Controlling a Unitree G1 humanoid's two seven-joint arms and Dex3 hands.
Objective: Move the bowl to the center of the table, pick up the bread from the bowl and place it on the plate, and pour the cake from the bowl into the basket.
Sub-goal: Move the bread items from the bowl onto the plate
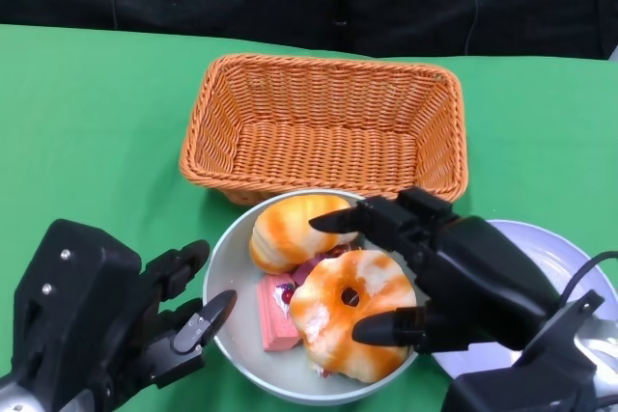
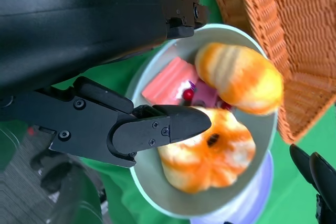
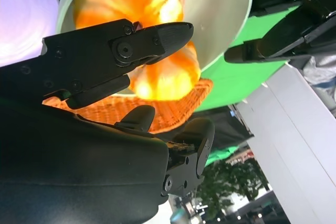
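Right robot hand (image 1: 439, 272): reaches in over the bowl (image 1: 232, 260) from its right side, fingers spread above the ring-shaped bread (image 1: 352, 320); one fingertip lies over the oval bread (image 1: 290, 229), another near the ring's lower edge. Whether it touches the bread I cannot tell.
Left robot hand (image 1: 145, 325): sits at the bowl's left rim, fingers apart, holding nothing.
Right wrist view: the left robot hand's fingers show beyond the bowl.
Left wrist view: a pink cake slice (image 2: 169, 80) and a red berry piece (image 2: 188, 95) lie between the breads.
Bowl: pale grey, on the green surface (image 1: 97, 123), just before the wicker basket (image 1: 328, 127).
Plate (image 1: 555, 258): lilac, right of the bowl, partly under the right arm.
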